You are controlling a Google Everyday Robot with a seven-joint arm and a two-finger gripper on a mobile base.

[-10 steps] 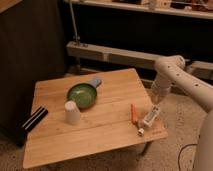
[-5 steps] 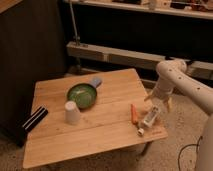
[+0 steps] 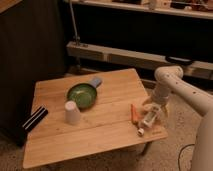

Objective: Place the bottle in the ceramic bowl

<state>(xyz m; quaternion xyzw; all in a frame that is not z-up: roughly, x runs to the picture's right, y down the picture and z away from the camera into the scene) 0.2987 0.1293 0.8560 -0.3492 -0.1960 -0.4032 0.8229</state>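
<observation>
- The bottle (image 3: 148, 121) lay on its side near the right edge of the table (image 3: 90, 137), just beside the orange stick (image 3: 133, 112), its narrow cap end pointing toward the front edge. It was well apart from the bowl (image 3: 81, 95).
- The gripper (image 3: 156, 107) hung right over the bottle's upper end, at or very near it. It was open and did not yet have hold of the bottle.
- The bottle looked small, light and rigid, probably smooth plastic. Being round, it would likely roll or slip if nudged from one side.
- The best hold seemed to be across the middle of the body, square to its length, not at the thin cap.
- Against the earlier frames, the arm had sunk slightly and brought the gripper closer onto the bottle. The bottle, the stick, the bowl and the cup (image 3: 72, 112) lay where they had been.
</observation>
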